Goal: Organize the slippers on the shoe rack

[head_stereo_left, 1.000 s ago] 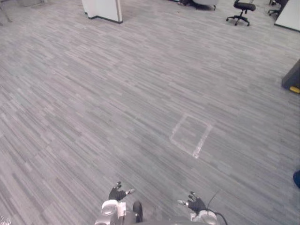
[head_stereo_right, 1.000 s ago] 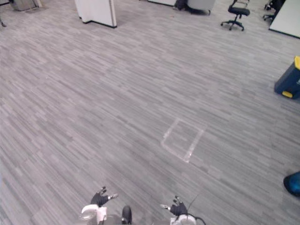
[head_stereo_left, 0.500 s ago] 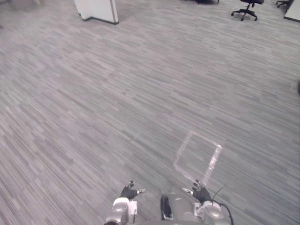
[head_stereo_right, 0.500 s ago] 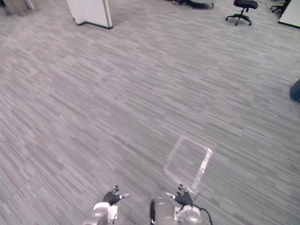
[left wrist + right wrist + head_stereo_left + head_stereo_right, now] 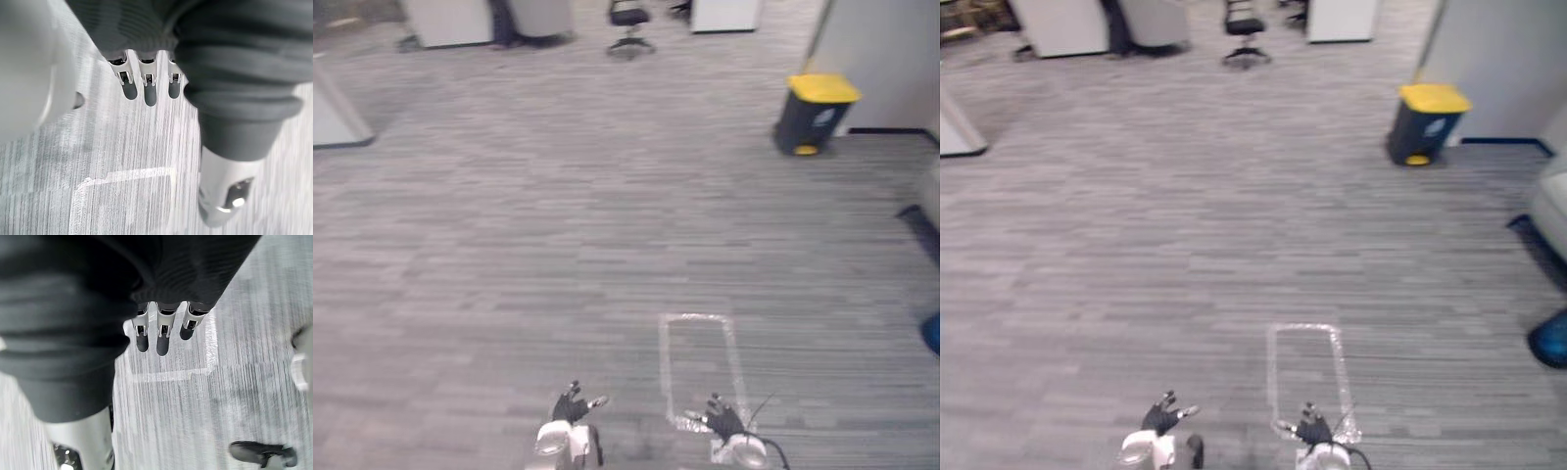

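At the near edge of the grey floor (image 5: 489,255), the left hand (image 5: 570,406) and the right hand (image 5: 724,421) hang low with the fingers (image 5: 144,90) straight and loose, both empty. The right hand is above the near end of a taped rectangle (image 5: 698,364). Farther to the right stands a dark bin with yellow lid (image 5: 813,116), and beyond it an office chair (image 5: 628,22).

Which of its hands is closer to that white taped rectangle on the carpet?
Right. The right hand hangs over the near corner of the white taped rectangle; the left hand hangs off to its left, apart.
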Controlling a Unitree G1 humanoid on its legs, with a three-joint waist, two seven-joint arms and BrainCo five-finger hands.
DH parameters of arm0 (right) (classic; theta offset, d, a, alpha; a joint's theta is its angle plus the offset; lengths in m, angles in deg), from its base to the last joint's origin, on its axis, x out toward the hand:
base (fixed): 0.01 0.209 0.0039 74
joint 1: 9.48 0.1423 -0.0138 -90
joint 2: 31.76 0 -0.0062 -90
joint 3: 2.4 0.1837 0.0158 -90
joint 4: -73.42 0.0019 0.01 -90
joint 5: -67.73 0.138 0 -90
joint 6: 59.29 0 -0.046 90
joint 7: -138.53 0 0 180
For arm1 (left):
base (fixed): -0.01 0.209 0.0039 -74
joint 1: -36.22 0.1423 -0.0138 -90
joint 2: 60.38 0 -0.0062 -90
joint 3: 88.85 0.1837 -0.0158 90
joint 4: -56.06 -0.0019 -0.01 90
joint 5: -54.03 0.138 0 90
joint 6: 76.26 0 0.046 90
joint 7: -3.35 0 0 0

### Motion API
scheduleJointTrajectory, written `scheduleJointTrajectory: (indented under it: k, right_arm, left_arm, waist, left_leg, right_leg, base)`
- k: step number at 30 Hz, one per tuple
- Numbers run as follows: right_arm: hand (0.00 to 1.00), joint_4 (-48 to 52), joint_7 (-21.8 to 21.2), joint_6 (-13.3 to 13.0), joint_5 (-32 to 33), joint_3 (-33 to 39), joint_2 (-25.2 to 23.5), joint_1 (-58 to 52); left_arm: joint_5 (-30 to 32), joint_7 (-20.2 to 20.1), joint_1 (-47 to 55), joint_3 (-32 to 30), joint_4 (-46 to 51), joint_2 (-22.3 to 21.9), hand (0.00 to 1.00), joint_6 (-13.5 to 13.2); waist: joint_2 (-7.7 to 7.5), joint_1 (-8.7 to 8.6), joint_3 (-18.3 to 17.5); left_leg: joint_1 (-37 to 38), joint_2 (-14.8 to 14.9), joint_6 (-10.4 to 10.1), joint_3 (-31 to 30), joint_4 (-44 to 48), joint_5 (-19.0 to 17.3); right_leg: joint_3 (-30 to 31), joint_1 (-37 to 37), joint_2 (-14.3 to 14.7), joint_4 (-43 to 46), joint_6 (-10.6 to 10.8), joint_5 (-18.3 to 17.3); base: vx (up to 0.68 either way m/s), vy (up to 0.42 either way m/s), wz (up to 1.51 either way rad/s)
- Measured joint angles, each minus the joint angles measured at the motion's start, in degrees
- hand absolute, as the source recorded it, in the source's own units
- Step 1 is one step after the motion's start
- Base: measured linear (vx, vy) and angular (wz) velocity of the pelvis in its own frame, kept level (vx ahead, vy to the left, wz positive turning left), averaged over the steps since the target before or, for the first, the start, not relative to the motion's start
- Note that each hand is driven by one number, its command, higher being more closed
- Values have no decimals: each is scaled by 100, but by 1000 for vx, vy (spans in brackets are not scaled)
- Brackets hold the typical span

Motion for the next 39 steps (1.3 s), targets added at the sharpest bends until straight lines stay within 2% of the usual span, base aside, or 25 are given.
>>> scheduleJointTrajectory:
  k: [1,2,3,6,8,9,11,12,13,14,16,17,18,19,22,23,24,25,27,30,32,33,35,37,39]
  right_arm:
    - [0,3,-30,-24,-15,-5,48,-3]
    - [0,-22,-33,-28,-14,-1,49,18]
    - [0,-16,-59,-63,-16,-6,57,13]
    - [0,-35,-57,-104,-15,47,62,140]
    - [0,-53,-57,-99,-17,85,125,321]
    - [0,-22,-53,-105,-17,90,203,442]
    - [0,-39,-35,-114,-21,113,267,445]
    - [0,-78,-17,-109,-22,214,322,440]
    - [0,-112,23,-111,-27,374,362,450]
    - [0,-268,34,-95,-28,545,343,440]
    - [0,-206,43,-106,-14,550,340,377]
    - [0,-81,38,-98,-15,513,316,266]
    - [0,-48,40,-96,-15,502,316,240]
    - [0,99,26,-103,-17,400,324,165]
    - [0,197,27,-106,-10,149,310,171]
    - [0,187,32,-91,-7,104,269,193]
    - [0,187,33,-90,-7,103,269,196]
    - [0,186,40,-82,0,98,258,169]
    - [0,187,49,-74,0,99,254,117]
    - [0,71,51,-36,-11,98,262,98]
    - [0,-42,48,-3,-36,98,311,48]
    - [0,-35,54,26,-54,100,287,15]
    - [0,-22,41,4,-57,89,199,-2]
    - [0,-24,35,-18,-56,98,124,39]
    - [0,-35,25,-52,-56,102,124,38]
  left_arm:
    - [4,3,37,24,-154,-5,0,-9]
    - [7,11,19,54,-227,9,0,-10]
    - [6,53,-9,145,-393,58,0,-2]
    - [6,63,-173,468,-597,182,0,5]
    - [5,66,-394,506,-711,190,0,34]
    - [6,62,-478,507,-725,191,0,83]
    - [6,55,-527,507,-725,222,0,95]
    - [5,54,-541,531,-764,193,0,97]
    - [17,12,-608,576,-749,160,0,89]
    - [34,-52,-649,489,-703,94,0,93]
    - [62,-67,-608,320,-646,0,0,94]
    - [77,-73,-544,65,-469,-163,0,95]
    - [77,-74,-538,43,-446,-179,0,95]
    - [81,-129,-463,-47,-226,-259,0,88]
    - [52,-132,-184,-257,-93,-311,0,95]
    - [10,-123,-125,-329,28,-298,0,95]
    - [11,-123,-125,-332,29,-297,0,94]
    - [4,-127,-114,-337,35,-298,0,87]
    - [2,-124,-120,-336,41,-307,0,81]
    - [4,-106,-132,-152,39,-287,0,54]
    - [6,-61,-96,51,11,-285,0,21]
    - [18,-62,-84,45,-29,-222,0,49]
    - [17,-26,-97,55,-38,-110,0,39]
    - [18,-17,-120,129,-182,-56,0,55]
    - [19,-18,-129,235,-277,-47,0,75]
  waist:
    - [237,24,-58]
    - [272,23,-79]
    - [416,29,-151]
    - [437,-173,-160]
    - [603,-168,-17]
    - [764,-178,123]
    - [607,-262,146]
    - [705,-313,241]
    - [746,-340,328]
    - [657,-358,466]
    - [648,-365,476]
    - [588,-385,492]
    - [571,-390,489]
    - [549,-375,486]
    - [542,-189,487]
    - [499,-62,477]
    - [497,-61,477]
    - [453,-39,472]
    - [412,-10,450]
    - [301,82,359]
    - [405,135,285]
    - [322,118,203]
    - [161,187,211]
    - [116,164,235]
    - [155,152,241]
  left_leg:
    - [308,247,133,285,46,-78]
    - [424,333,137,426,73,-81]
    - [851,442,139,702,-263,-82]
    - [1400,346,220,954,-1019,-132]
    - [1547,518,246,1018,-1403,-151]
    - [1629,699,244,1120,-1448,-152]
    - [1811,651,214,1309,-1457,-170]
    - [2008,687,113,1247,-1514,-242]
    - [2089,701,170,1134,-1543,-142]
    - [2405,583,84,986,-1580,324]
    - [2458,649,-159,968,-1258,497]
    - [2174,827,-250,794,-39,551]
    - [2104,839,-270,754,127,564]
    - [1431,968,-377,489,1696,585]
    - [692,935,-245,493,3117,143]
    - [335,950,-5,737,3032,-275]
    - [327,949,1,746,3012,-284]
    - [217,887,110,779,2433,-472]
    - [16,667,92,493,1434,-565]
    - [-301,-70,100,-980,-192,-357]
    - [-239,-31,221,-852,-580,239]
    - [-49,-86,162,-559,-685,468]
    - [260,-129,310,-266,-887,376]
    - [796,-194,432,6,-1215,299]
    - [1132,-139,481,159,-1403,268]
  right_leg:
    - [-138,-159,171,261,138,266]
    - [-289,-256,212,313,146,239]
    - [-1057,-574,206,374,145,52]
    - [-2011,-1191,274,242,96,-227]
    - [-2686,-1991,650,314,-210,-262]
    - [-3202,-2304,841,-35,-378,-92]
    - [-3646,-2298,766,-1510,-273,935]
    - [-3829,-2071,817,-1582,-615,1466]
    - [-3836,-1998,849,-1414,-772,1356]
    - [-3790,-1900,780,-977,-906,1035]
    - [-3789,-1643,781,-981,-895,905]
    - [-3637,-1193,800,-1181,-743,659]
    - [-3618,-1161,803,-1218,-749,634]
    - [-3479,-914,886,-1393,-802,578]
    - [-2813,-488,1113,-1770,-874,635]
    - [-2419,-220,1150,-1951,-836,659]
    - [-2403,-211,1149,-1955,-835,659]
    - [-2197,-37,1107,-2033,-802,646]
    - [-1867,172,1051,-2102,-680,568]
    - [-1316,269,830,-2117,-404,382]
    - [-1126,288,819,-1862,-238,71]
    - [-1125,226,736,-1333,-3,-220]
    - [-1266,-210,689,-309,304,-185]
    - [-1819,-620,414,633,337,-327]
    - [-2323,-643,220,527,284,-386]
  base:
    - [489,331,-149]
    - [398,257,-192]
    - [206,132,-137]
    - [308,99,-105]
    - [282,-50,-100]
    - [337,-104,-88]
    - [313,-101,-50]
    - [286,-105,-3]
    - [459,-256,-13]
    - [378,-255,-7]
    - [283,-226,-1]
    - [189,-145,9]
    - [217,-185,0]
    - [115,-103,-17]
    - [178,-56,-116]
    - [186,9,-119]
    - [192,26,-130]
    - [171,35,-78]
    - [278,92,-102]
    - [378,178,-103]
    - [422,262,-102]
    - [552,340,-93]
    - [447,283,-81]
    - [274,201,-65]
    - [182,135,-39]
